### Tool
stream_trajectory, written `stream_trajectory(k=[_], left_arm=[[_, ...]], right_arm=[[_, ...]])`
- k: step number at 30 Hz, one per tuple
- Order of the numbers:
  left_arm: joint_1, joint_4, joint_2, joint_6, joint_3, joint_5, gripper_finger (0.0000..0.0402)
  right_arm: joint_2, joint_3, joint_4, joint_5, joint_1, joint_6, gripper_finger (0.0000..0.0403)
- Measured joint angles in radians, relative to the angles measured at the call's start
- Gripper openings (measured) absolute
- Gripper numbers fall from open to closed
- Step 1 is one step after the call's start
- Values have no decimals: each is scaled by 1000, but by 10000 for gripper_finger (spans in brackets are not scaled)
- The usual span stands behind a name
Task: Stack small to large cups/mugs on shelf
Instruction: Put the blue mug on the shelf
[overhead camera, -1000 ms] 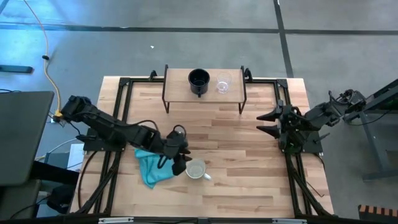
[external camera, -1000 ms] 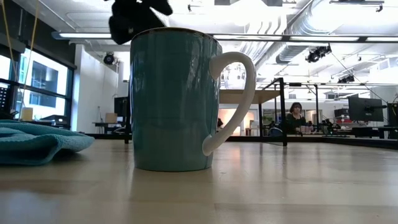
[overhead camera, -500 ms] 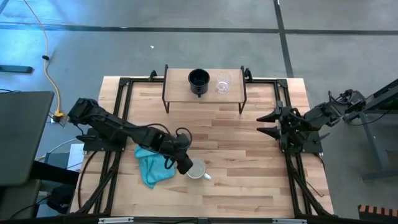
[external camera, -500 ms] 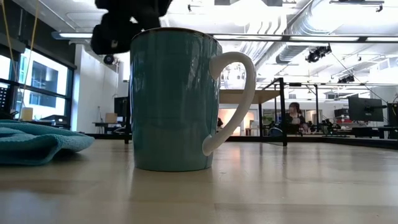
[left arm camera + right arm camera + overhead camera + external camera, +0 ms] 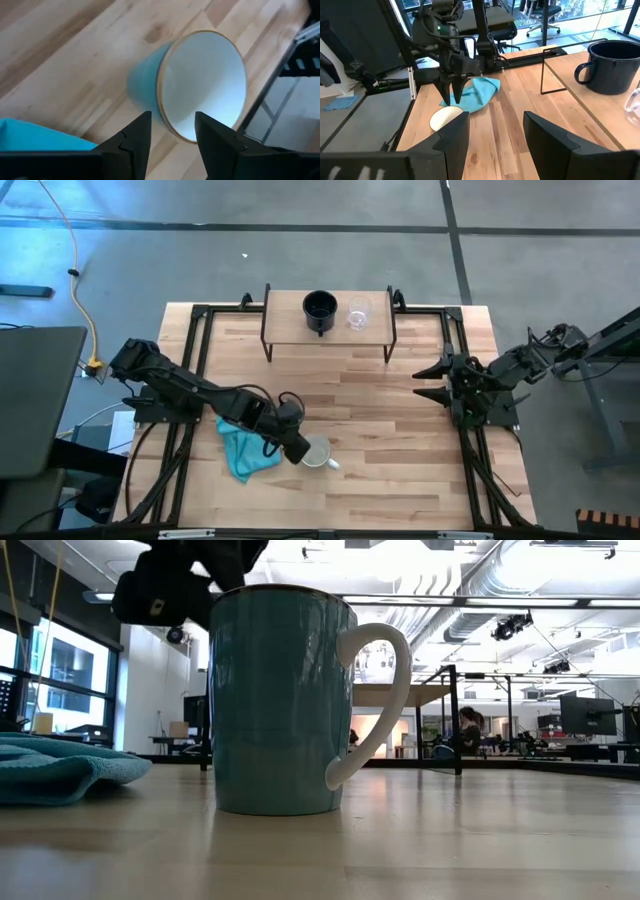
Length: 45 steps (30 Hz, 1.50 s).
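Note:
The large mug [image 5: 316, 452], teal outside and white inside with a white handle, stands upright on the tabletop near the front; it also shows in the low view [image 5: 285, 700]. My left gripper [image 5: 299, 447] is open just over its left rim [image 5: 167, 117], with one finger above the outside and one above the inside [image 5: 172, 127]. The black mug [image 5: 320, 310] and the clear glass cup [image 5: 359, 314] stand on the shelf [image 5: 285, 305] at the far edge. My right gripper [image 5: 432, 378] is open and empty at the table's right side.
A teal cloth [image 5: 240, 448] lies crumpled on the table just left of the large mug, under my left arm. The shelf's thin dark legs [image 5: 266, 345] stand on the tabletop. Bare wood [image 5: 370, 410] lies between the mug and the shelf.
My left gripper has gone down and a little toward the near edge, closing in on the large mug's left rim. The mug has stayed where it was.

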Motion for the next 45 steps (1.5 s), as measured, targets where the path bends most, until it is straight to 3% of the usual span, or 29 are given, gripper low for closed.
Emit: stream_trajectory(k=[36,45], left_arm=[[0,65,88,-27,0,15,136],[0,70,88,-29,0,1,55]], right_arm=[[0,0,-1,-11,0,0,179],[0,0,-4,-11,0,0,179]])
